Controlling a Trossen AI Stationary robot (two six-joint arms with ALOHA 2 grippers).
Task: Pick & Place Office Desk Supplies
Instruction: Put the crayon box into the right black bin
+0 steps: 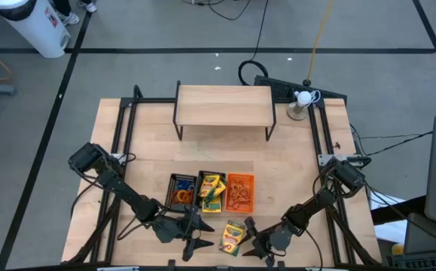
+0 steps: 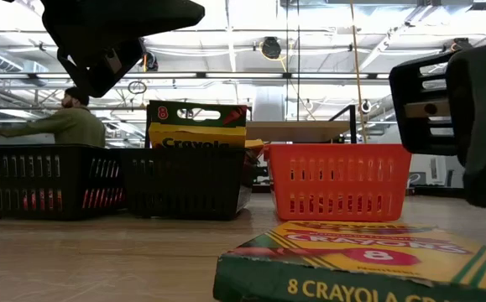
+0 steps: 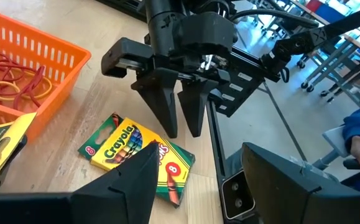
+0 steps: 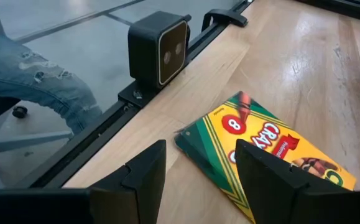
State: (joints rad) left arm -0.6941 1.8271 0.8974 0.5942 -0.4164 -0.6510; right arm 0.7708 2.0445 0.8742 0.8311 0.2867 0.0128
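A crayon box [image 1: 233, 236] is seen flat near the surface's [image 1: 293, 158] six-o'clock edge, between the spread left end effector [image 1: 196, 241] and spread right end effector [image 1: 253, 242]. Rubber bands [image 1: 239, 193] fill the orange tray [image 1: 241, 181] near the middle.

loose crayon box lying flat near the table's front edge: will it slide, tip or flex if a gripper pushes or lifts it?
The crayon box lies flat on smooth wood, so a push probably slides it rather than tips it. It looks like thin printed card, likely light and a bit crushable. The right gripper is open near it; the left gripper is also open.
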